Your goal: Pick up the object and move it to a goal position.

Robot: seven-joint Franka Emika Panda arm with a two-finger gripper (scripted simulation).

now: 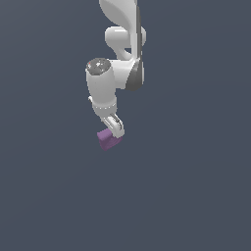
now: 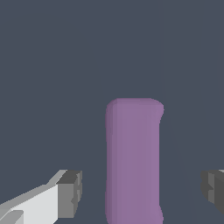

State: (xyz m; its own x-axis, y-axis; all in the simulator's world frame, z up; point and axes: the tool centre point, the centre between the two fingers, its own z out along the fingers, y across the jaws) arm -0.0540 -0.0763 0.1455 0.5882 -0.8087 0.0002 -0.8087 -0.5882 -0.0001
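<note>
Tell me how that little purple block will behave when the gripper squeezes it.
The purple block looks solid and matte, so probably stiff, not slippery. Its sides bulge unevenly, so it may twist slightly between the pads. Blocky, so unlikely to roll.

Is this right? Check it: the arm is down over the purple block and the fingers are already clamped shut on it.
Not quite. The arm is down over the purple block, but the fingers are not clamped on it. The wrist view shows them spread wide, with a clear gap on each side of the block. The gripper is open around it, touching nothing.
</note>
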